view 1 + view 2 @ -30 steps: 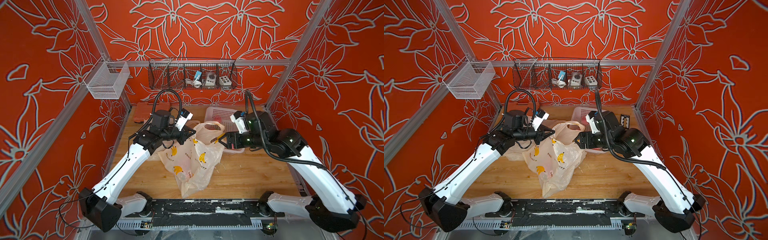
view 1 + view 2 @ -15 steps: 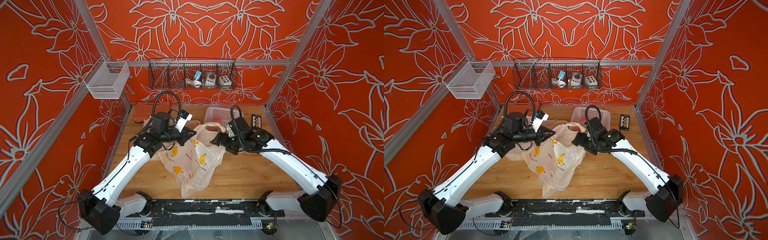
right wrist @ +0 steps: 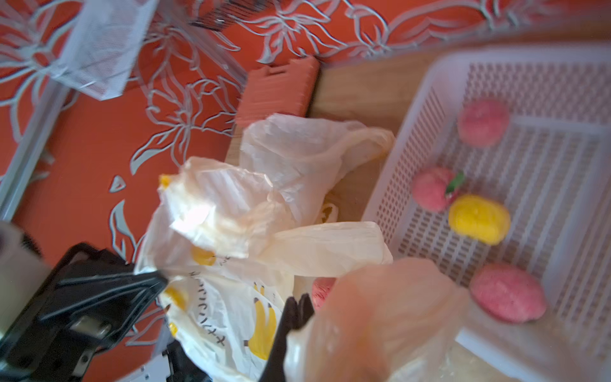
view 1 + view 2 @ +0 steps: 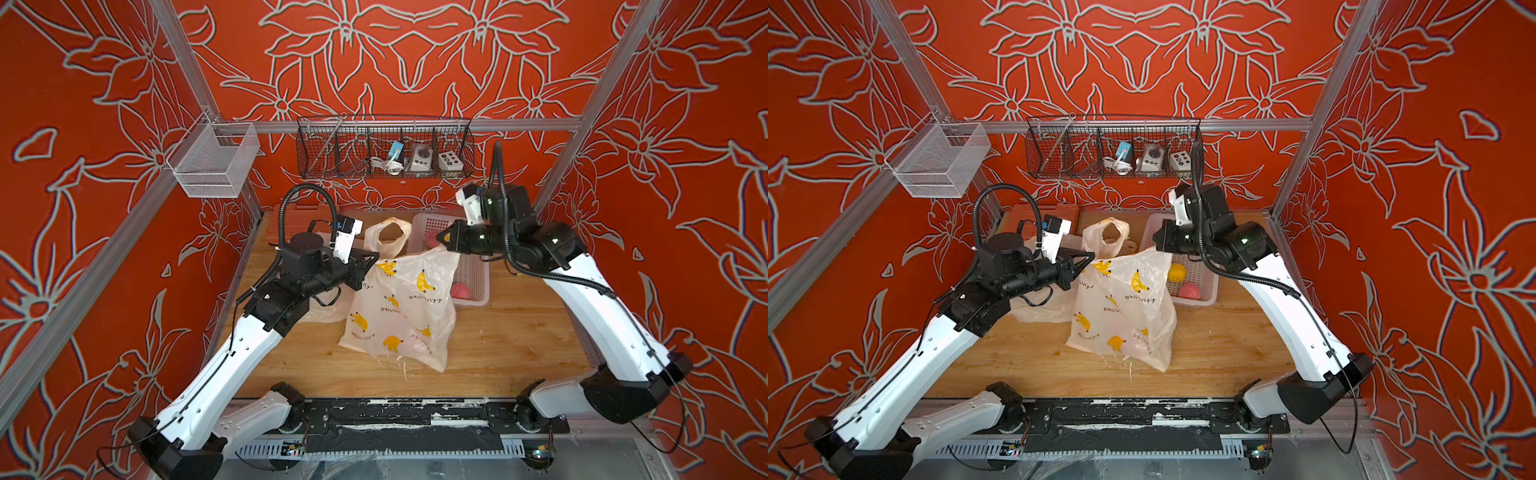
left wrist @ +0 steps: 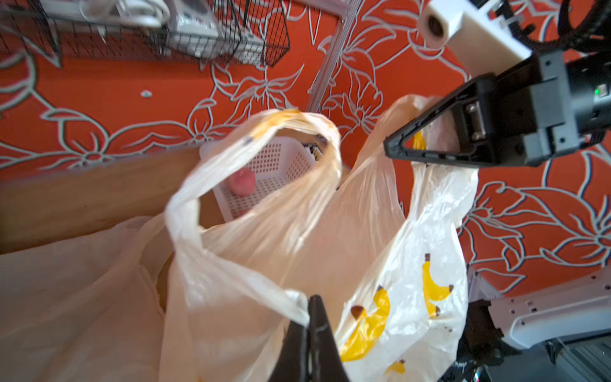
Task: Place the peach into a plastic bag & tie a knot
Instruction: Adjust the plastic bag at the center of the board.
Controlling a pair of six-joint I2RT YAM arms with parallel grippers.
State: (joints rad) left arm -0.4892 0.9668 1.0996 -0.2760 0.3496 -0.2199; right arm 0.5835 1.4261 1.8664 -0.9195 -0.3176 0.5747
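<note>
Two grips on one bag (image 4: 399, 307) at the moment. My left jaws are clamped shut on one handle (image 5: 284, 120) near its base. My right jaws are closed on the other handle (image 3: 380, 314), so the mouth gets stretched between them while the bottom sits on the counter (image 4: 498, 340). Makes sense to me: you need both handles held and pulled apart before you can cross them into a knot.

Peach (image 3: 322, 287) looks to be down inside already. I can see a pink bit through the opening from the right wrist, though it's blurry, so don't quote me. Rest of the fruit is over in the basket (image 4: 478, 274), just beside the bag.

Versus a second ago, my right jaws were spread wide by the rim with nothing in them. Now they've snapped shut on plastic and the right arm (image 4: 590, 299) is lifted up and back, so the bag stands taller. Left side has shifted a little too.
</note>
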